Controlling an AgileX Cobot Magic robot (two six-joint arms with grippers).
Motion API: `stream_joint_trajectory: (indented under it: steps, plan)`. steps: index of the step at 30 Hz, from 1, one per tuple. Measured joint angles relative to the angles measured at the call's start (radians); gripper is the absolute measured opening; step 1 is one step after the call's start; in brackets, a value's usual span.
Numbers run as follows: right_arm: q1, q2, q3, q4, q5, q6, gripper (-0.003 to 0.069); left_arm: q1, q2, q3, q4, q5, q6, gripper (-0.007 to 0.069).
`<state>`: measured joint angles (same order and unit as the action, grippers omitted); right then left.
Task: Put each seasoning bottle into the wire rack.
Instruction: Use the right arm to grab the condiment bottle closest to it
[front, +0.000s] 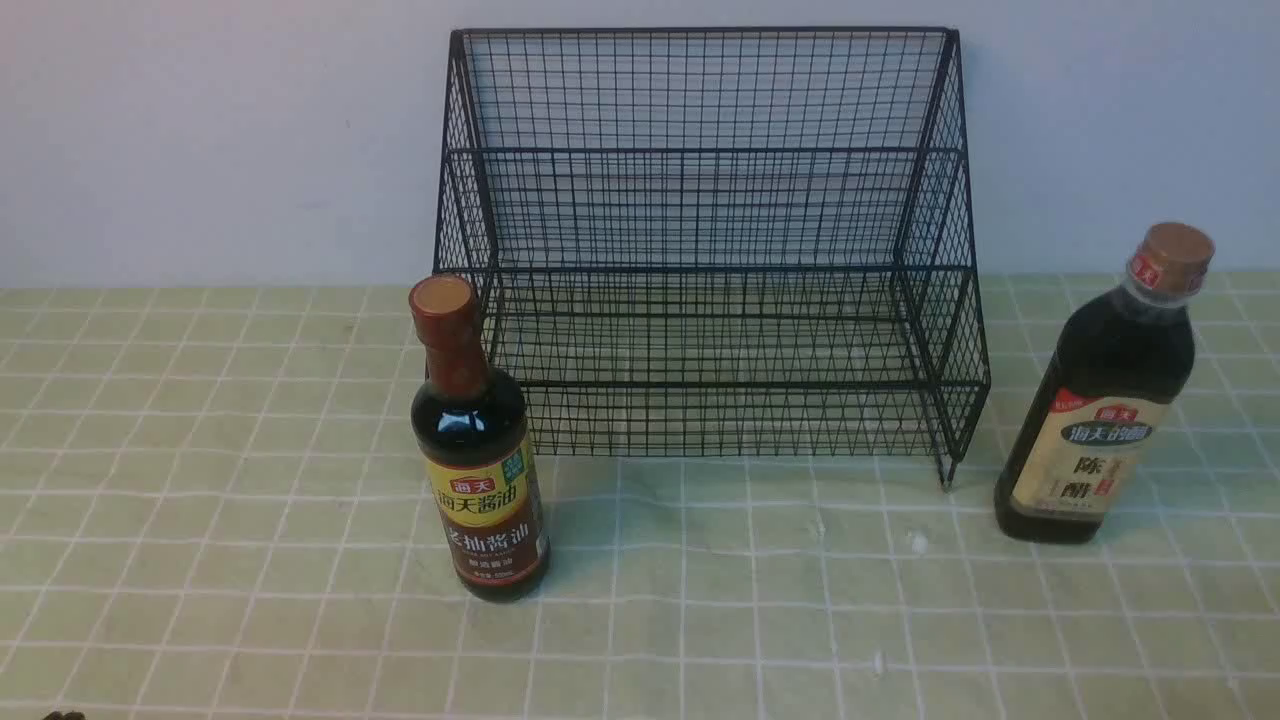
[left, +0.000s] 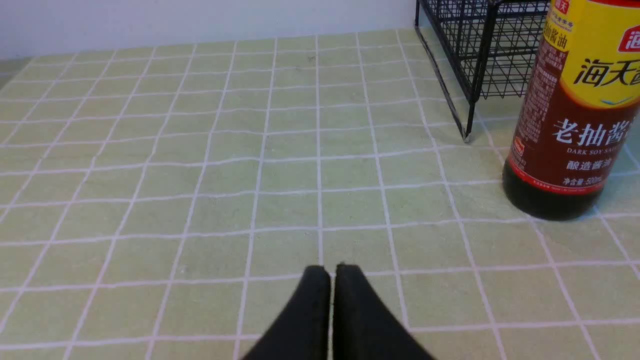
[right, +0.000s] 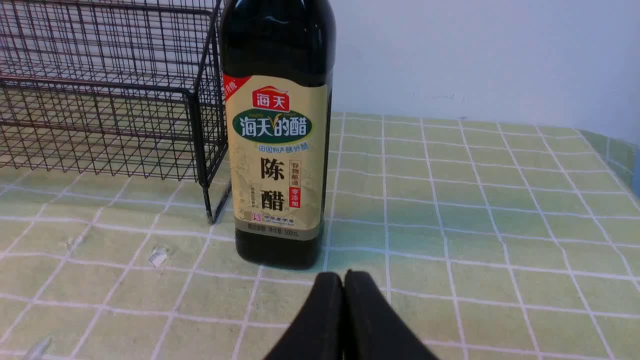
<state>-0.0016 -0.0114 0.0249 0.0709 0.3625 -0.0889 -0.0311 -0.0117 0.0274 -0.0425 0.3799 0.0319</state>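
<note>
The slim bottle (front: 480, 470) with red-brown neck and yellow-brown label stands upright in front of the wire rack's left corner; it also shows in the left wrist view (left: 570, 125). The broader bottle (front: 1105, 400) with tan cap and cream label stands upright right of the wire rack (front: 705, 250); it also shows in the right wrist view (right: 277, 135). The rack holds nothing. My left gripper (left: 332, 272) is shut and empty, well above the cloth, well short of the slim bottle. My right gripper (right: 344, 277) is shut and empty, well short of the broader bottle.
A green checked cloth (front: 250, 500) covers the table. A white wall (front: 200, 130) stands right behind the rack. The rack's corner legs (left: 468, 125) (right: 210, 200) stand close beside each bottle. Neither arm shows in the front view.
</note>
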Motion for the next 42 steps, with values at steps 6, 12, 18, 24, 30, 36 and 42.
stream_joint_trajectory:
  steps: [6, 12, 18, 24, 30, 36, 42]
  plan:
    - [0.0, 0.0, 0.0, 0.0, 0.0, 0.0, -0.0008, 0.0, 0.0, 0.0, 0.0, 0.0, 0.0, -0.0006]
    - [0.0, 0.0, 0.0, -0.001, 0.0, 0.0, -0.0008, 0.0, 0.0, 0.0, 0.0, 0.0, 0.0, -0.0006]
    - [0.0, 0.0, 0.0, -0.002, 0.0, 0.0, -0.0008, 0.0, 0.0, 0.0, 0.0, 0.0, 0.0, -0.0006]
    - [0.0, 0.0, 0.0, -0.002, 0.0, 0.0, -0.0008, 0.0, 0.0, 0.0, 0.0, 0.0, 0.0, -0.0006]
    - [0.0, 0.0, 0.0, -0.002, 0.0, 0.0, -0.0008, 0.0, 0.0, 0.0, 0.0, 0.0, 0.0, -0.0006]
    - [0.001, 0.0, 0.002, 0.128, -0.111, 0.029, -0.0008, 0.0, 0.0, 0.0, 0.0, 0.0, 0.0, -0.0006]
    - [0.001, 0.0, 0.002, 0.47, -0.314, 0.133, -0.0008, 0.0, 0.0, 0.0, 0.0, 0.0, 0.0, -0.0006]
